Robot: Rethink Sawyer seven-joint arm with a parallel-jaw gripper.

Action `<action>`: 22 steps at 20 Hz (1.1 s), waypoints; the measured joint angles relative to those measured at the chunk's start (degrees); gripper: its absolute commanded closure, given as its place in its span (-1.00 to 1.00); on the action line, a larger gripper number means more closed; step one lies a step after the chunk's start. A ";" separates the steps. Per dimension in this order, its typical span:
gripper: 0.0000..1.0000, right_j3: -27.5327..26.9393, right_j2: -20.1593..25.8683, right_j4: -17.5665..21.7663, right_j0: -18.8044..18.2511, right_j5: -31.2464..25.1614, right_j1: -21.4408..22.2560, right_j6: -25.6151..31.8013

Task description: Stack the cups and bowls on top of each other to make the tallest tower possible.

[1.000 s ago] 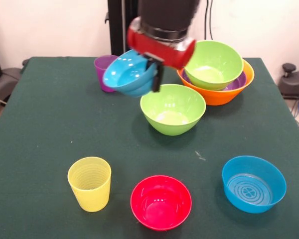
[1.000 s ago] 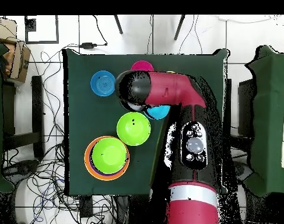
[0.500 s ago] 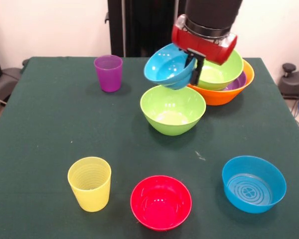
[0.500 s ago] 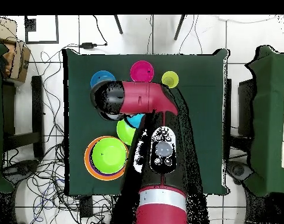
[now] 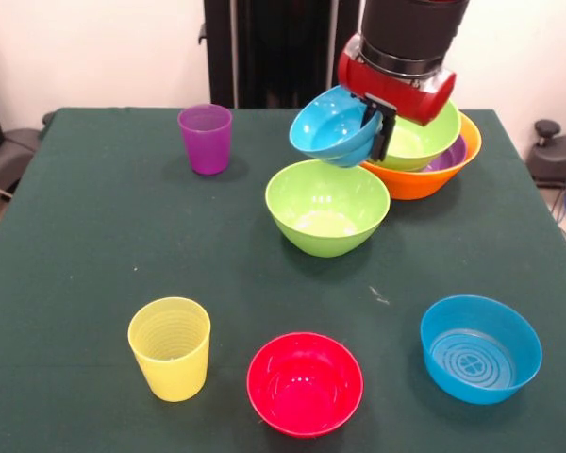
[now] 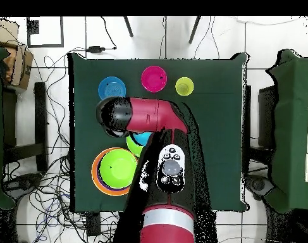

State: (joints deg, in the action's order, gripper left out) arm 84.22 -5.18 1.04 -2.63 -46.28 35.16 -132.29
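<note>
Above the loose green bowl (image 5: 327,206), gripper (image 5: 375,127) pinching blue bowl (image 5: 332,126), now nearer tower (image 5: 421,151)

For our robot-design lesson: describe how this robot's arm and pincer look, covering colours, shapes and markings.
The arm is thick and rounded, with glossy red shells and black joint sections. From above, a white panel with a round grey button sits on it. At the wrist, a black cylinder meets a red collar with a silver ring; below hangs the small black pincer.

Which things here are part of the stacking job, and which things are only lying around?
Job: held blue bowl in the end effector; tower; loose green bowl; pink-red bowl; second blue bowl; purple cup; yellow cup.

Lying about: floor cables; cardboard box.
</note>
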 measured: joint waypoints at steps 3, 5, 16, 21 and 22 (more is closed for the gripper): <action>1.00 1.23 -1.12 -0.69 0.73 1.70 -0.01 -0.60; 1.00 2.35 -1.95 -1.40 1.43 3.04 -0.01 -1.20; 1.00 8.40 -4.24 -5.35 5.55 8.96 0.02 -4.12; 1.00 11.35 -5.27 -7.37 7.74 11.23 0.03 -5.09; 1.00 11.64 -5.38 -7.59 8.01 11.40 0.04 -5.21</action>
State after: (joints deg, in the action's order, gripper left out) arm 95.86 -10.56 -6.55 5.38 -34.88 35.19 -137.49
